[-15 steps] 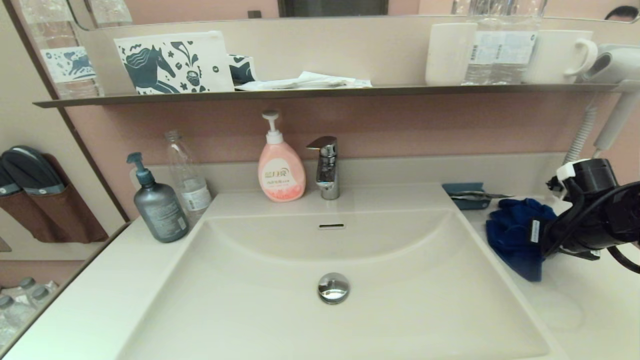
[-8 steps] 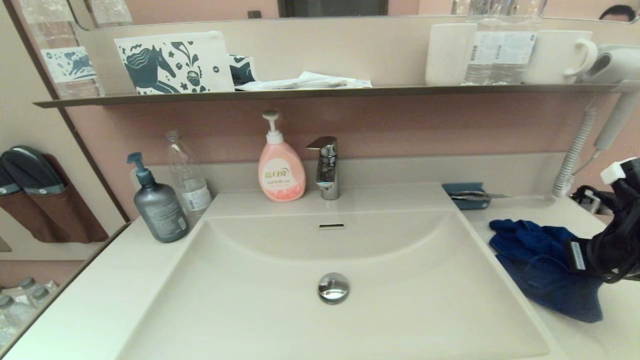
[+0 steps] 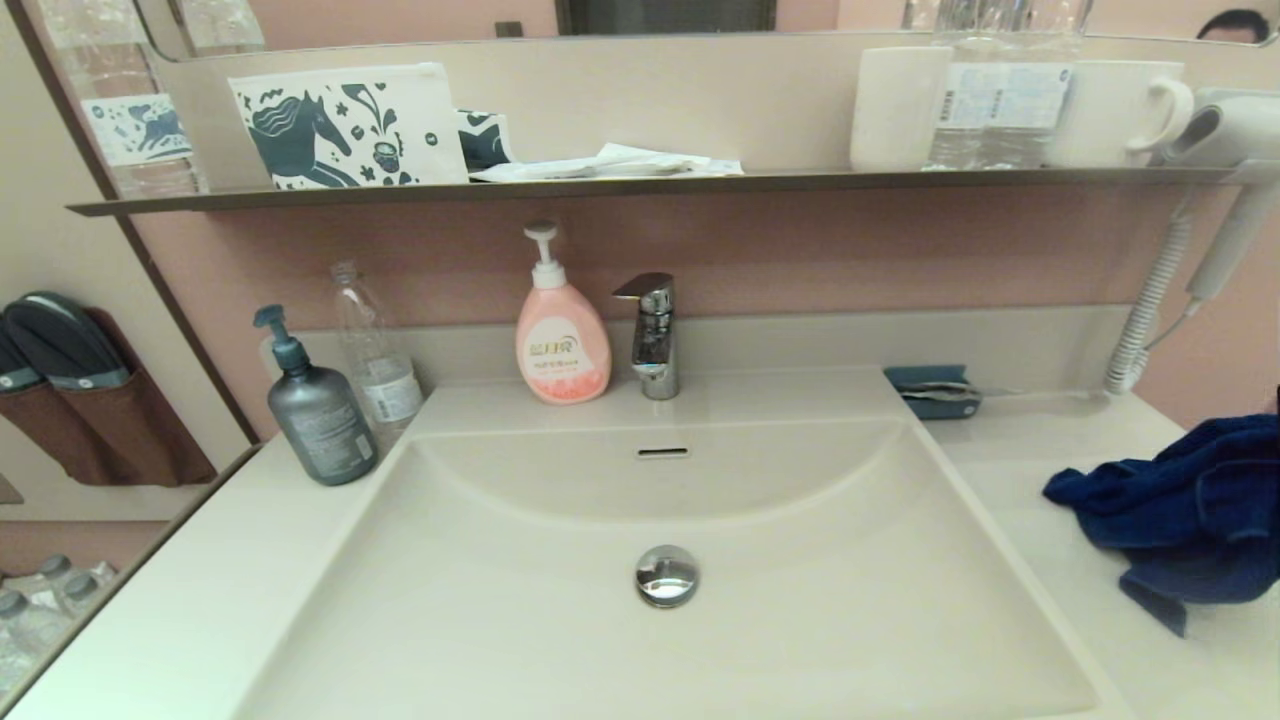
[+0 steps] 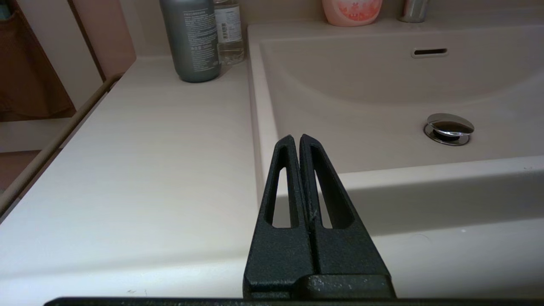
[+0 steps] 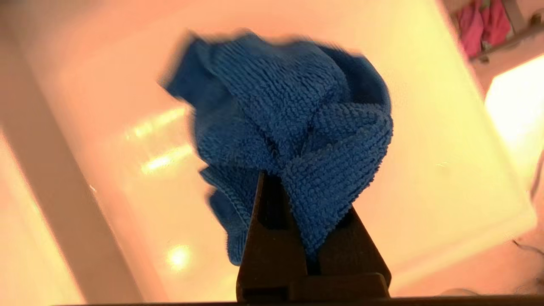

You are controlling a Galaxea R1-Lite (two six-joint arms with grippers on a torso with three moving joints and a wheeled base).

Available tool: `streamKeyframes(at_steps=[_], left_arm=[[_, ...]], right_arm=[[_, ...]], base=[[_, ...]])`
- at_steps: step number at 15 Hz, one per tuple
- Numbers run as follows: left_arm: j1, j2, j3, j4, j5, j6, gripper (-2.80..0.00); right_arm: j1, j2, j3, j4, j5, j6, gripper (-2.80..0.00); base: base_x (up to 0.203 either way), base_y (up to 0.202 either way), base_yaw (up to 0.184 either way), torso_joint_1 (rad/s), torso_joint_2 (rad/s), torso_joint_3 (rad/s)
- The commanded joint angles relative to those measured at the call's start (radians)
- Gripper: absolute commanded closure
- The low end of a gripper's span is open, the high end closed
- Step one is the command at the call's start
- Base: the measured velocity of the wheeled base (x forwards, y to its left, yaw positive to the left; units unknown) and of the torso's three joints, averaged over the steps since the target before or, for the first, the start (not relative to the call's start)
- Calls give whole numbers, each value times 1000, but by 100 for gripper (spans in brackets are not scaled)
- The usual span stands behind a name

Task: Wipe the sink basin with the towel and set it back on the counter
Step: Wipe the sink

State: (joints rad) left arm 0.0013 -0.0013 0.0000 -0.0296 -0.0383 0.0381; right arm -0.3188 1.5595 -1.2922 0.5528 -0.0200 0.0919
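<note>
The royal-blue towel hangs rumpled above the counter at the head view's right edge, right of the sink basin. In the right wrist view my right gripper is shut on the towel, which covers its fingertips; the gripper itself is outside the head view. The basin's chrome drain plug and overflow slot are bare. My left gripper is shut and holds nothing, low near the front left corner of the basin.
At the back stand a faucet, a pink soap bottle, a grey pump bottle and a clear bottle. A teal tray lies back right. A loaded wall shelf hangs above.
The right arm has swung to the right and left the head view, carrying the towel along from beside the basin rim to the right edge.
</note>
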Motion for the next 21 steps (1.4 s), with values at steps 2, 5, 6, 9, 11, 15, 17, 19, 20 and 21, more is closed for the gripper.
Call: streamKeyframes(at_steps=[2,5,6,9,11,15,17,19,20,21], left_arm=[[0,1,0,-1,0,0,0],[0,1,0,0,0,0,0],[0,1,0,0,0,0,0],[0,1,0,0,0,0,0],[0,1,0,-1,0,0,0],[0,1,0,0,0,0,0],[0,1,0,-1,0,0,0],[0,1,0,-1,0,0,0],[0,1,0,-1,0,0,0],[0,1,0,-1,0,0,0]], right_arm=[[-10,65,-89,6,2,41,0],[-8,157,-189,7,-2,126,0],[-4,187,-216,9,-2,155,0],[14,223,-229,95,-4,174,0],[9,249,-226,196,-44,123,0],[-9,280,-128,255,-256,-8,0],[-24,271,-63,256,-368,-78,0],[-63,268,-9,256,-471,-156,0],[-90,264,1,256,-492,-193,0],[-120,253,6,258,-500,-236,0]], base=[[0,0,0,0,0,0],[0,0,0,0,0,0],[0,0,0,0,0,0],[0,0,0,0,0,0],[0,0,0,0,0,0],[0,0,0,0,0,0],[0,0,0,0,0,0],[0,0,0,0,0,0],[0,0,0,0,0,0],[0,0,0,0,0,0]])
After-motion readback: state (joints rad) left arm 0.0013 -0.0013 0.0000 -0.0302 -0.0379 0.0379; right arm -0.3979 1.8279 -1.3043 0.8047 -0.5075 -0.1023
